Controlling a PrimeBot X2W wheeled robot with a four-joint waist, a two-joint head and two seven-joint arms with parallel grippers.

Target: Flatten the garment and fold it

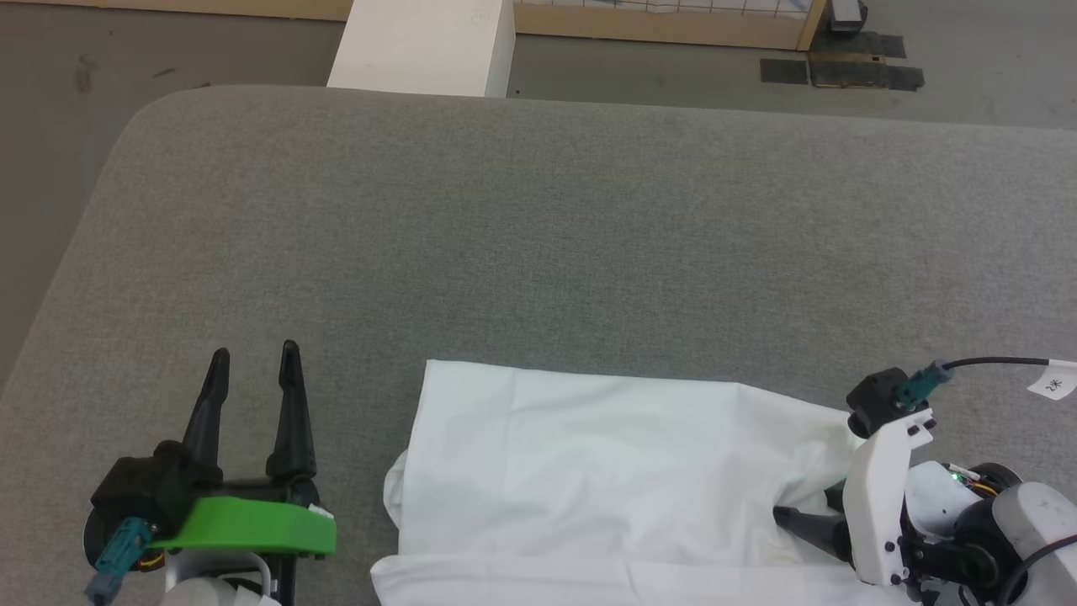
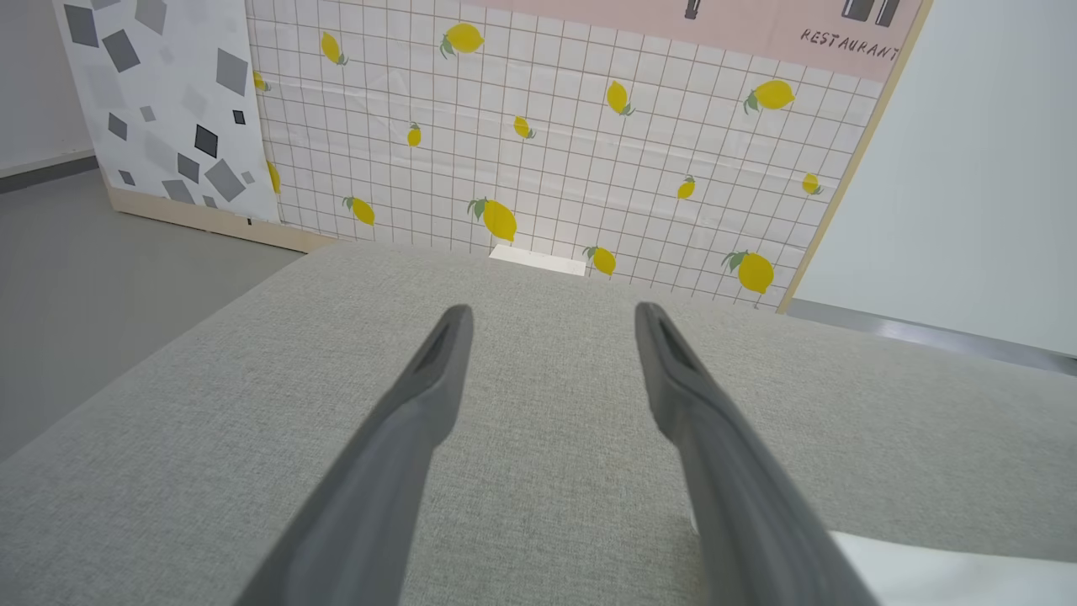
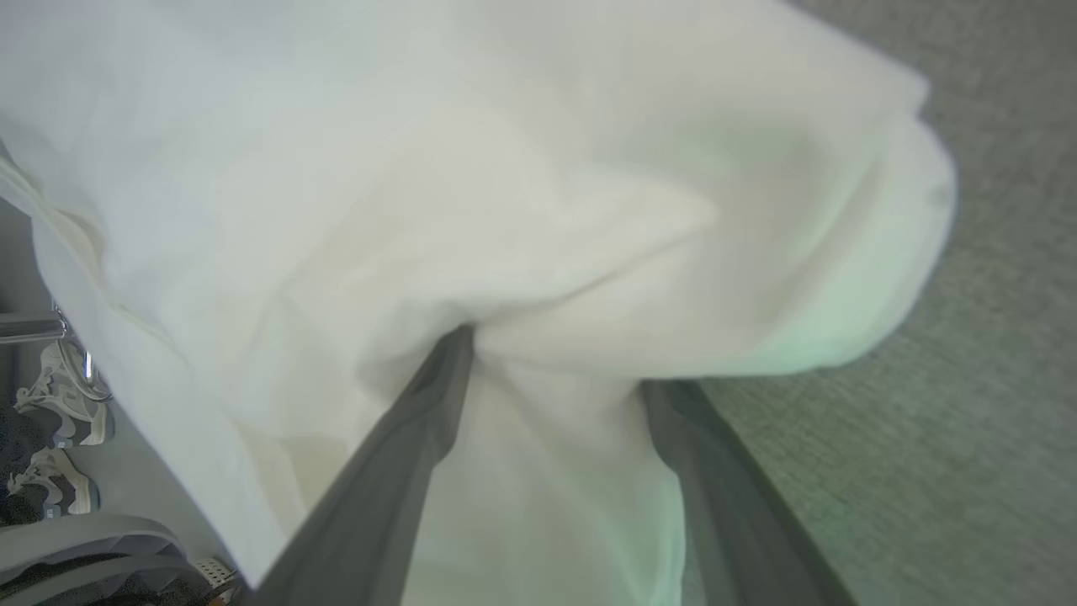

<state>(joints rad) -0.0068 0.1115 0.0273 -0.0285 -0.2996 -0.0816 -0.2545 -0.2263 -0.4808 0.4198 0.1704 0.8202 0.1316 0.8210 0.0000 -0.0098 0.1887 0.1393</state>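
Lying crosswise, the garment (image 1: 589,454) sits at the near edge of the grey cloth-covered tabletop (image 1: 538,219), around 6 o'clock in the head view. Its long axis runs from 9 to 3 o'clock. The upper surface is mostly smooth, with a doubled edge along the near side and soft bunching at the 3 o'clock end. No patch or stitching can be made out.

Right pincer (image 1: 799,509): comes in from 3 o'clock with its fingers pointing toward 9, right at the bunched end of the garment. In the right wrist view the right pincer (image 3: 559,370) has its fingers apart. White cloth lies between them and puckers over the tips. Nothing is clamped as far as I can tell; the gap looks as wide as the idle one's.

Left pincer (image 1: 255,353): fingers apart, empty, pointing to 12 o'clock over bare grey cover. The garment's 9 o'clock end lies near it at 3 o'clock, with a strip of cover between. The left wrist view of the left pincer (image 2: 551,316) shows a white corner of cloth at about 4 o'clock.

Judgement: the right arm is the nearer one, already in the fabric. Its closing and drawing toward 3 o'clock, along the long axis, would tension the cloth. The left would first need a short sideways reach toward 3 o'clock to take the opposite end.
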